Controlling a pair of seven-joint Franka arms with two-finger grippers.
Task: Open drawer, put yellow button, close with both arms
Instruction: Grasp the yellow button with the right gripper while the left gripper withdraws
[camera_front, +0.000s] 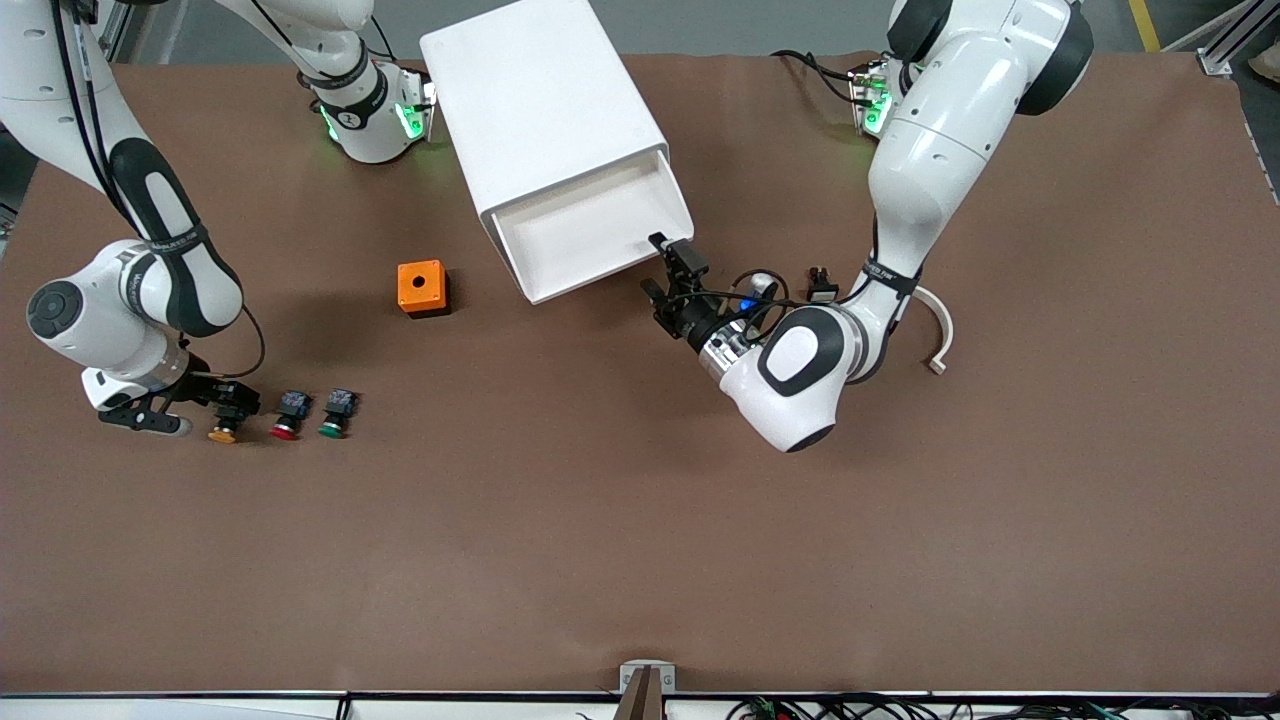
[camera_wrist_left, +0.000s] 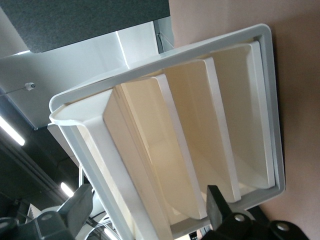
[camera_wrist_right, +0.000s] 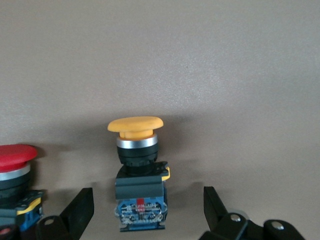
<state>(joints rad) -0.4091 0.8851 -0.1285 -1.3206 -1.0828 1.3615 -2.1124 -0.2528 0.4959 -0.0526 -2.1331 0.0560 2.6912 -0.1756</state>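
A: Drawer (camera_front: 600, 235) — the uppermost one of the white cabinet (camera_front: 545, 110) — is pulled out, and its cream inside is bare.

B: And the left tool (camera_front: 672, 272)?

A: It is just beside the drawer's front corner, with its fingers (camera_wrist_left: 216, 207) apart and nothing between them.

B: Where is the yellow button (camera_front: 224, 428)?

A: It lies on the bench (camera_front: 640, 520), at the right arm's end, first in a row with the red button (camera_front: 287, 424) and the green button (camera_front: 334, 420). The right tool (camera_wrist_right: 147, 210) is low over it, fingers spread wide on both sides of its body, not touching.

B: Is there room?

A: Yes, bare bench lies around the row. An orange box (camera_front: 421, 287) stands between the row and the cabinet.
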